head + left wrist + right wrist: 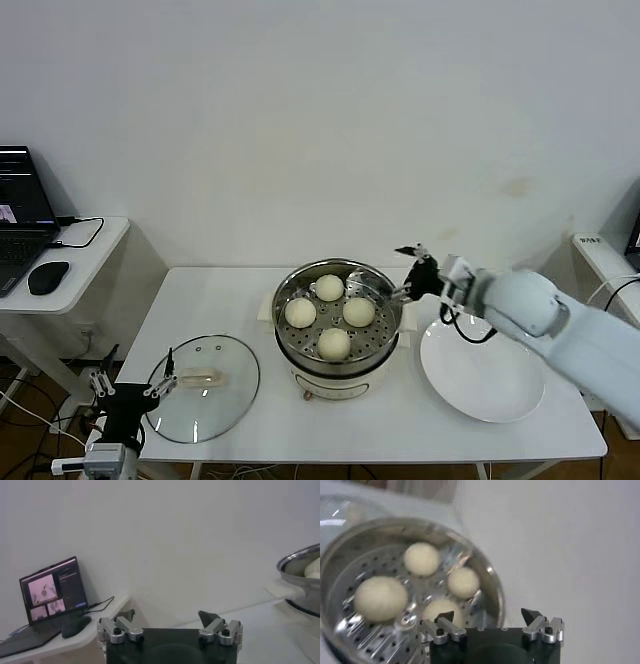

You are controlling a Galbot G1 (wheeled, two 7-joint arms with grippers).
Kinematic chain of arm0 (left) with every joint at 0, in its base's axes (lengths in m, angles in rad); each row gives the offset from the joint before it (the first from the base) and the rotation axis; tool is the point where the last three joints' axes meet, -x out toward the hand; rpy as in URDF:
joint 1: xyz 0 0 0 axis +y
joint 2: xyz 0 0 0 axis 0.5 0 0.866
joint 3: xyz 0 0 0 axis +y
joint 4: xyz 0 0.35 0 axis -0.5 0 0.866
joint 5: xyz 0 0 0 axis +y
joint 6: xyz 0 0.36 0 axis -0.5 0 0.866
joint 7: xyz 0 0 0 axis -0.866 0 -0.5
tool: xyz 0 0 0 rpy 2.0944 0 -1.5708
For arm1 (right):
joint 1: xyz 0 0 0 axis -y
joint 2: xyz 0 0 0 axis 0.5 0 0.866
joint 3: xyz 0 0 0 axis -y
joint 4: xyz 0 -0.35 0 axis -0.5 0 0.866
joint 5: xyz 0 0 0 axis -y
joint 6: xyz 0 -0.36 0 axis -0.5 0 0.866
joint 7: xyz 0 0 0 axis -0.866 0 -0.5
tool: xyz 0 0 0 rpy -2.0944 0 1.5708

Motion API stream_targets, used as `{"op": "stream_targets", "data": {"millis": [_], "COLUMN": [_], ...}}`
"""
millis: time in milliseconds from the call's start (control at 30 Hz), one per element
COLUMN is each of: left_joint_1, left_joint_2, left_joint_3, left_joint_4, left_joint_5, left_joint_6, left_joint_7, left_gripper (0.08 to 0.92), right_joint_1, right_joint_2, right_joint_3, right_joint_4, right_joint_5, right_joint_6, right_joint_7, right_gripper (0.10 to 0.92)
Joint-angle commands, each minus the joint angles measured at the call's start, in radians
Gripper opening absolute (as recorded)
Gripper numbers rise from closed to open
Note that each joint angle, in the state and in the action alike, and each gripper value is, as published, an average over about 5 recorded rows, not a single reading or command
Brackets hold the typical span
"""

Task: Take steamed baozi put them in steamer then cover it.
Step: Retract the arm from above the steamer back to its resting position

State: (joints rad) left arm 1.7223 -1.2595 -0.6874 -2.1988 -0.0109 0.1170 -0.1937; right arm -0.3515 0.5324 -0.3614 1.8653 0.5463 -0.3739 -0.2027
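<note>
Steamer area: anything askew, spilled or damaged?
Nothing stands out. Four baozi sit apart in the steamer, the glass lid lies flat on the table, and the plate is bare. The open right gripper is at the steamer's rim, holding nothing.

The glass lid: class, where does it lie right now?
In the head view the glass lid lies flat on the table, on the robot's left of the steamer, beside the parked left gripper.
</note>
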Motion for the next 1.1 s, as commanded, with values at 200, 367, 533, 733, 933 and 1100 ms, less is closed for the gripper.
{"op": "stream_targets", "data": {"millis": [200,367,533,733,933,1100], "left_joint_1": [-0.004,-0.007,0.009,0.083,0.148,0.067], "left_joint_2": [-0.003,0.003,0.009,0.023,0.023,0.031], "left_joint_3": [0.023,0.033,-0.015,-0.077,-0.051,0.006], "left_joint_4": [0.053,0.105,0.165,0.222,0.223,0.260], "left_joint_5": [0.061,0.240,0.630,1.153,1.383,1.386], "left_joint_6": [-0.062,-0.099,-0.172,-0.256,-0.227,-0.205], "left_joint_7": [0.005,-0.002,-0.004,-0.051,-0.104,-0.045], "left_gripper": [0.823,0.823,0.823,0.823,0.823,0.823], "right_joint_1": [-1.089,-1.151,-1.225,-1.289,-1.309,-1.303], "right_joint_2": [0.485,0.702,0.825,0.872,0.891,0.905], "right_joint_3": [1.120,1.230,1.285,1.331,1.370,1.367], "right_joint_4": [0.062,0.079,0.089,0.068,0.057,0.035], "right_joint_5": [-0.265,-0.245,-0.245,-0.284,-0.309,-0.339], "right_joint_6": [0.541,0.543,0.530,0.545,0.553,0.563], "right_joint_7": [0.049,-0.001,-0.002,0.047,0.094,0.110], "right_gripper": [0.823,0.823,0.823,0.823,0.823,0.823]}}
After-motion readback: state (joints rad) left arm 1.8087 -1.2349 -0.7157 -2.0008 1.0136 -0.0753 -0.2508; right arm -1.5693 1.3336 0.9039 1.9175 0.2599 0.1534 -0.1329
